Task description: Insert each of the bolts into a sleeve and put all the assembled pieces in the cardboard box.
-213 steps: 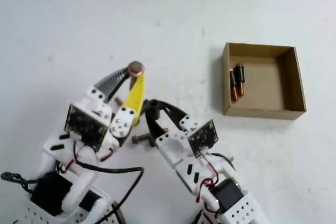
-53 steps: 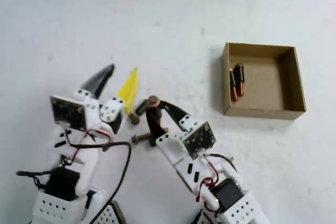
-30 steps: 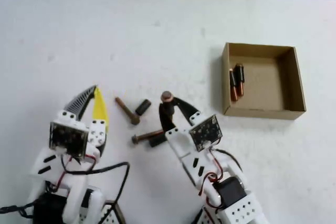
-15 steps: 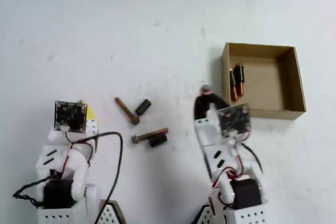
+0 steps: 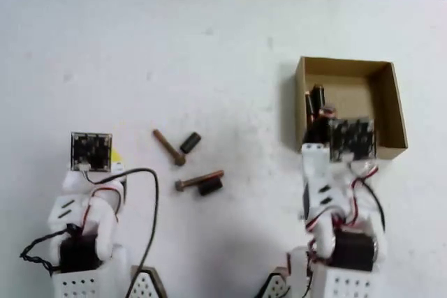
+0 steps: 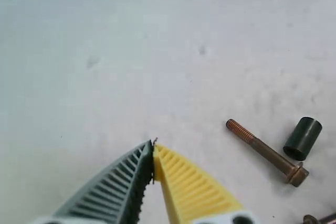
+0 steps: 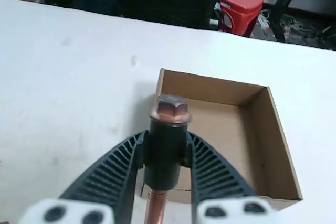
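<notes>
Clamped in right pincer (image 7: 164,142) above near-left corner of cardboard box (image 7: 278,145): copper hex-head bolt (image 7: 169,109) through black sleeve (image 7: 164,153); left pincer (image 6: 153,148) clenched.

White table (image 5: 230,47), matt, faintly marked here and there. Carries an open cardboard box (image 5: 395,106) toward the right edge, set flat and roughly square to the table's edges, about midway between far and near edge. Left of centre, toward the near edge, holds four loose pieces close together. Farthest from the near edge: a copper-coloured bolt (image 5: 168,147) lying flat on a slant, with a short black sleeve (image 5: 190,142) just beside it, apart from the shank. Nearer the near edge: a second bolt (image 5: 199,179) lying almost crosswise, with a second sleeve (image 5: 210,187) against its shank; touching or merely alongside, cannot tell.
</notes>
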You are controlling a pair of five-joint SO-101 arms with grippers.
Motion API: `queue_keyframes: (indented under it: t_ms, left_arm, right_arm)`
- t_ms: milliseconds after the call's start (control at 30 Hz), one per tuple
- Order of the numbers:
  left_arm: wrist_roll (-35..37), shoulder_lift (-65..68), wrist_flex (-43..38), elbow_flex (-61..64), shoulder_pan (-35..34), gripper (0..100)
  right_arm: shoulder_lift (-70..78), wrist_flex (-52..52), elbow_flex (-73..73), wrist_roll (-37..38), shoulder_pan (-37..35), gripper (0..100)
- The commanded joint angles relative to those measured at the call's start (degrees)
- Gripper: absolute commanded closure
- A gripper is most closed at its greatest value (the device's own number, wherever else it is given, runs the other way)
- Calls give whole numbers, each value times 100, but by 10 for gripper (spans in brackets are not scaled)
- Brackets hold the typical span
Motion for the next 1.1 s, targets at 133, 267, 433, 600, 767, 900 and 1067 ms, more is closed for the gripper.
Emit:
queue_keyframes:
  t_ms: [133, 267, 433, 600, 767, 900, 1067]
  left_arm:
    - [-70, -40, 18, 18, -57, 977]
    - [-62, -40, -26, 123, -48, 977]
    - [-70, -40, -26, 132, -48, 977]
    - [-70, -40, -26, 149, -48, 977]
    - [-79, -40, -26, 158, -40, 977]
    - [-79, -40, -26, 158, -22, 977]
    - [-79, -40, -26, 158, -22, 977]
  right_arm:
    - [2519, -207, -1653, 88, 479, 981]
    - [3908, -215, -2347, 88, 611, 981]
    - [5429, -488, -3033, 88, 611, 981]
    - [6651, -497, -3727, 88, 611, 981]
    - [7705, -497, -4352, 88, 716, 981]
    - [8505, -479, -4976, 88, 954, 981]
    - [9420, -479, -5697, 325, 1077, 980]
